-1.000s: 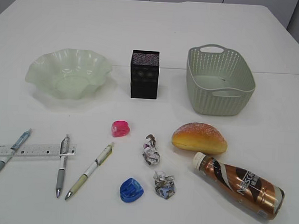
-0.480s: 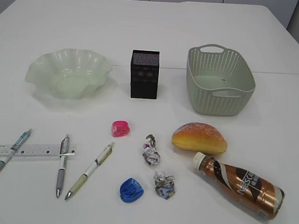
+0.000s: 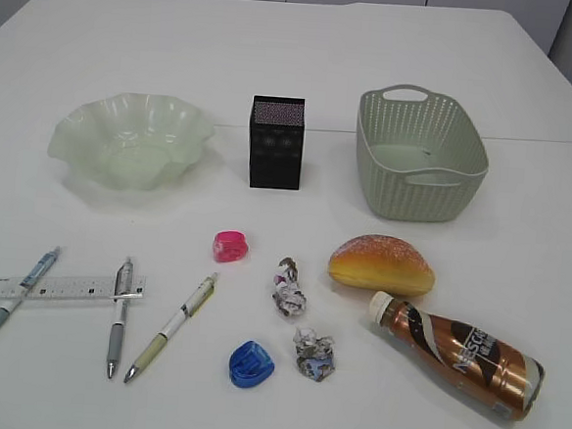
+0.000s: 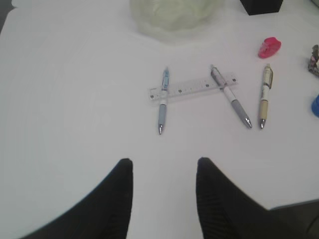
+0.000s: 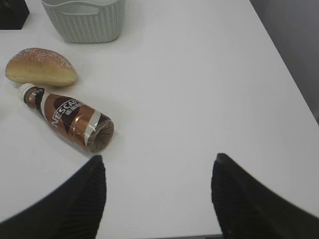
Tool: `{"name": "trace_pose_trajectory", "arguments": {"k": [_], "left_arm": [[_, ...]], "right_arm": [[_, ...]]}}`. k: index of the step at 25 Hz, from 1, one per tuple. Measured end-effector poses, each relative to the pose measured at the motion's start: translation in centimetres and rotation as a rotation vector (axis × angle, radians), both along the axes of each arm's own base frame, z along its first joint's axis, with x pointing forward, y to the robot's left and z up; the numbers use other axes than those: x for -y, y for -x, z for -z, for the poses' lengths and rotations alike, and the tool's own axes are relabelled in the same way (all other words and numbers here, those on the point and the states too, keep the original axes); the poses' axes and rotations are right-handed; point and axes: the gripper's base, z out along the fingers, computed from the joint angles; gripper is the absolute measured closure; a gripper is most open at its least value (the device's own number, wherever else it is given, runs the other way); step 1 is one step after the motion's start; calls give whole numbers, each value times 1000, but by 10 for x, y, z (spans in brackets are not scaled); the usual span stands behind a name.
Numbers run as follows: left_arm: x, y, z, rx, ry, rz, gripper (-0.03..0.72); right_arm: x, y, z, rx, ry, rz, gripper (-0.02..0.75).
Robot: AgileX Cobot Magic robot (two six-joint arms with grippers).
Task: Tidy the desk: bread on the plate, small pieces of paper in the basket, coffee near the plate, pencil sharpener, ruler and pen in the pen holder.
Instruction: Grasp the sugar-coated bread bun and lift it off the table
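- Exterior view, nearest edge of the desk (image 3: pixel 531 84): coffee (image 3: pixel 458 354) lying on its side at right, cap toward the middle; blue pencil sharpener (image 3: pixel 251 363) and two small pieces of paper (image 3: pixel 301 327) just left of it.
- Left front: three pens (image 3: pixel 120 314) lying apart, ruler (image 3: pixel 65 287) crossing two of them. Ruler is flat, thin and probably slick, so pinch an end across its width or lift the pen barrels off it first (they rest on it).
- Pens look stiff and light; take each mid-barrel.
- Middle row: bread (image 3: pixel 382 263) beside the coffee cap, pink sharpener (image 3: pixel 231 246) further left. Bun looks soft, so grip lightly across the short side.
- Bottle is round and glossy and may roll; grab across the body.
- Paper wads are light and crushable; pinch from above.
- Far row: plate (image 3: pixel 75 146) left, pen holder (image 3: pixel 275 142) centre, basket (image 3: pixel 455 187) right, all empty as far as visible.
- Left gripper (image 4: pixel 164 172) has its jaws apart, holding nothing, above bare desk near the pens.
- Right gripper (image 5: pixel 158 172) has its jaws wide apart, holding nothing, just short of the bottle's base.
- Nothing sorted yet.
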Motion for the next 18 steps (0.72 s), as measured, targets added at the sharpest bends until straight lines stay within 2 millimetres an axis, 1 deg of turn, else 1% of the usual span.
{"name": "trace_pose_trajectory", "arguments": {"k": [3, 5, 7, 9, 13, 15, 18], "left_arm": [[0, -11, -6, -70, -13, 9, 381], [-1, -18, -15, -120, -28, 2, 381], [0, -23, -26, -168, -23, 5, 381], [1, -24, -41, -205, -6, 0, 381], [5, -33, -72, -208, 68, -12, 381], [10, -38, -85, -209, 121, 13, 381], [16, -49, -96, -228, 169, 40, 381]], "right_arm": [[-1, 0, 0, 0, -8, -5, 220], [-1, 0, 0, 1, -15, -10, 220], [-2, 0, 0, 1, -18, -12, 220], [-2, 0, 0, 1, -20, -13, 220], [-2, 0, 0, 1, -20, -13, 220], [-2, -1, 0, -2, -20, -13, 220], [-2, -10, -1, -67, -23, -13, 220]]}}
